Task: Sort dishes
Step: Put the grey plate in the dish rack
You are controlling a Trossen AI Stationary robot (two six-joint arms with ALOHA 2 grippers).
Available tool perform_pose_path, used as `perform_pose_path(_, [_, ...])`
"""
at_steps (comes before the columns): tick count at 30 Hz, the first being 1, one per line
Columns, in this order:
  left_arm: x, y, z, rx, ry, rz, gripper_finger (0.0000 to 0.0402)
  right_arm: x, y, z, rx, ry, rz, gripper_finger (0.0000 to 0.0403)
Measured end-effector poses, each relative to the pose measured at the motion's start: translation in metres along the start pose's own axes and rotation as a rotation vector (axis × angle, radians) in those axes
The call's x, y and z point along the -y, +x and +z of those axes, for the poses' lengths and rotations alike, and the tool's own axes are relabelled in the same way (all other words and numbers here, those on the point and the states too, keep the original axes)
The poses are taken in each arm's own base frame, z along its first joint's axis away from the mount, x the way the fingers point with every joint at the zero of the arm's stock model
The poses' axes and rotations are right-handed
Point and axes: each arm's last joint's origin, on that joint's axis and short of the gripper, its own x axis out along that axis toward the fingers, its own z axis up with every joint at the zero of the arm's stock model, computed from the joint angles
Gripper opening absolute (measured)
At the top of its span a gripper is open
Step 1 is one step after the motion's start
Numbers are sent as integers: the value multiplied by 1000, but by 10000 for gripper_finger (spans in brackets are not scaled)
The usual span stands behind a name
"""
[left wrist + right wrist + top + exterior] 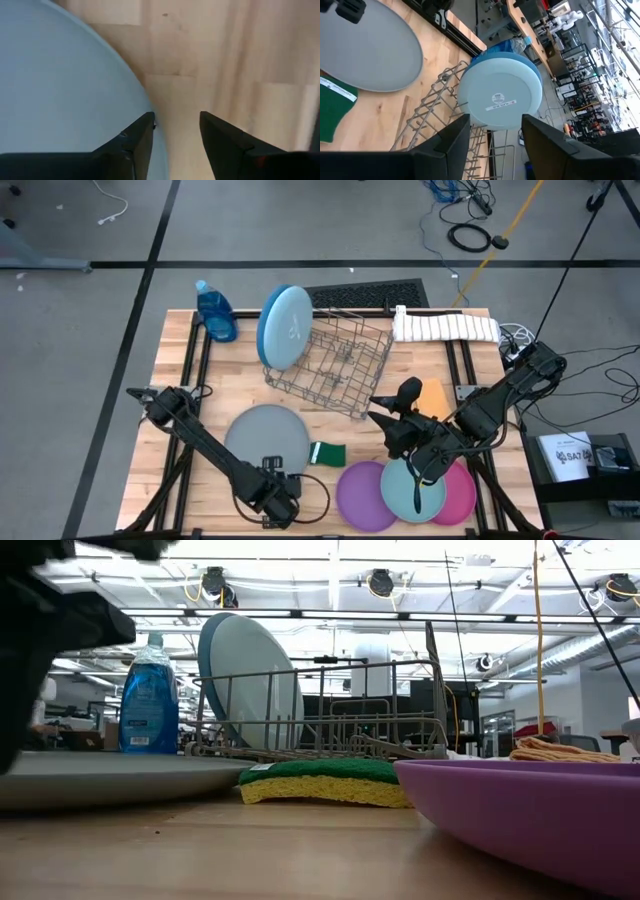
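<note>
My left claw [272,498] sits spread at the lower middle of the high view, one finger over the rim of the large pale plate [267,438] lying flat on the bench [180,360], the other off it. My right claw [400,425], also spread and empty, hovers beside the rack, not over the teal plate [412,488] at lower right, which overlaps the purple plate [365,495] and pink plate [462,492]. A blue plate [285,326] stands in the rack [335,365] (already sorted, I judge). These look light, stiff and slick; the rim is the place to pinch. I cannot tell whether my finger touches that rim.
</note>
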Motion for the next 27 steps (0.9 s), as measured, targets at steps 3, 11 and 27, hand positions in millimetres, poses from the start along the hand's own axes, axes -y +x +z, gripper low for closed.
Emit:
perform_pose_path(3, [-1,2,0,9,-35,24,189,0,0,0,0,3,0,171])
perform_pose_path(11, [-3,6,1,30,-68,51,216,0,0,0,0,7,0,171])
perform_pose_path(27, [-12,38,3,-30,-110,116,122,1,2,0,-4,12,-1,171])
